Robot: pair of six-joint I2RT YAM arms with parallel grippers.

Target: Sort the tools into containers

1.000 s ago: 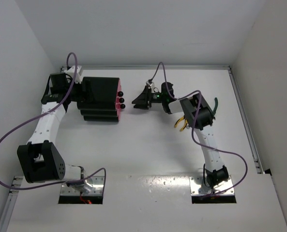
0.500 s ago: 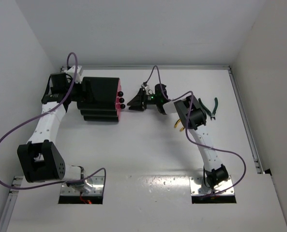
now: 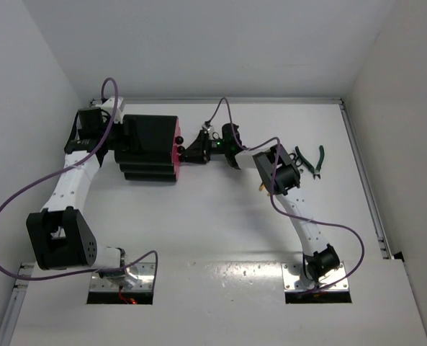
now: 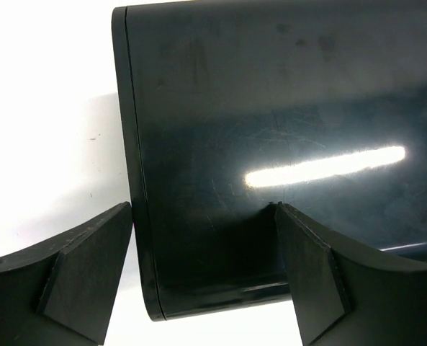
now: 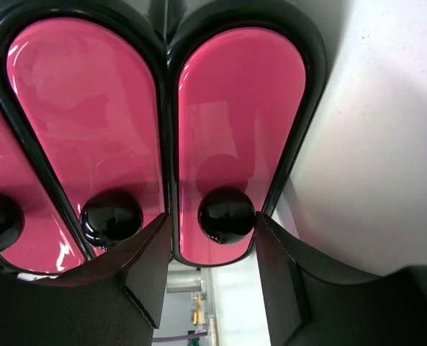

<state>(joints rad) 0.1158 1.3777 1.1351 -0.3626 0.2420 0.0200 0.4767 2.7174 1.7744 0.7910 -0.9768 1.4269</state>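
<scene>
**Top view.** The black cabinet sits at the far left of the table, its pink drawers facing right. The left tool is at the cabinet's left side. The right tool is up against the drawer fronts. Green-handled pliers lie far right, well apart from the cabinet. A sliver of yellow handle shows under the right arm. We see no wrench.

**Left wrist.** The jaws stand wide across the cabinet's glossy black shell. One finger is just off its edge and the other is over its face. We cannot tell whether either presses on it.

**Right wrist.** The jaws are partly closed around the knob of the end drawer, not clamped. One finger looks almost on the knob, while the other has a gap.

**Risks, as we judge them.**
- The knob sits off-centre, so a closing grip may skid off the round surface.
- If the left tool is not bracing, the pull could drag the whole cabinet right instead of opening the drawer.
- The neighbouring knob is close enough to snag.
- The right arm could sweep the yellow-handled tool beneath it.
</scene>
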